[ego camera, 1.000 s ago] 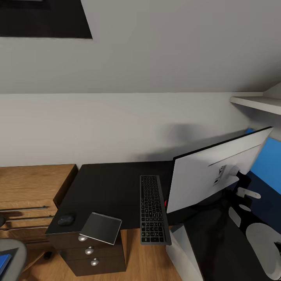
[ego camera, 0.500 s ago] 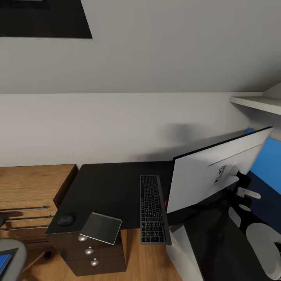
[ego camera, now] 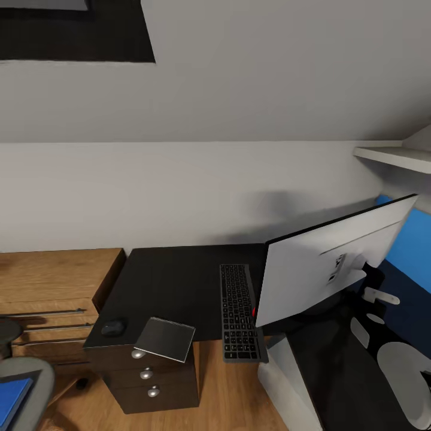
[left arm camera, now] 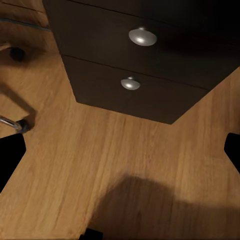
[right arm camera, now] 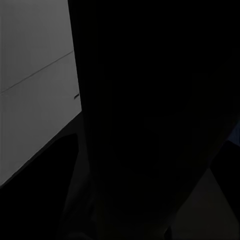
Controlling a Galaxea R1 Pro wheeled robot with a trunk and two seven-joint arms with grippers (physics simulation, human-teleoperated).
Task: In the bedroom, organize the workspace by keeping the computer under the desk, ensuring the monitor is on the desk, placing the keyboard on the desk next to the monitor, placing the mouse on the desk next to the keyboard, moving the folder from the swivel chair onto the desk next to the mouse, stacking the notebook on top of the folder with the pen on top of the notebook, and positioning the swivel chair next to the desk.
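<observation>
Head view shifted since a second ago: camera moved, nothing handled. Keyboard (ego camera: 241, 311), mouse (ego camera: 113, 327), notebook (ego camera: 165, 339), monitor (ego camera: 332, 263) on desk (ego camera: 173, 281); folder (ego camera: 12, 400) on swivel chair (ego camera: 27, 383), unmoved. Gripper states: cannot tell.

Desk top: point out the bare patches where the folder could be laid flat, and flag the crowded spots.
The widest bare stretch of the desk lies between the wall behind, the keyboard on one side, and the mouse and notebook at the front edge. That front corner is crowded, and the notebook overhangs the edge. The strip between keyboard and monitor is too narrow.
</observation>
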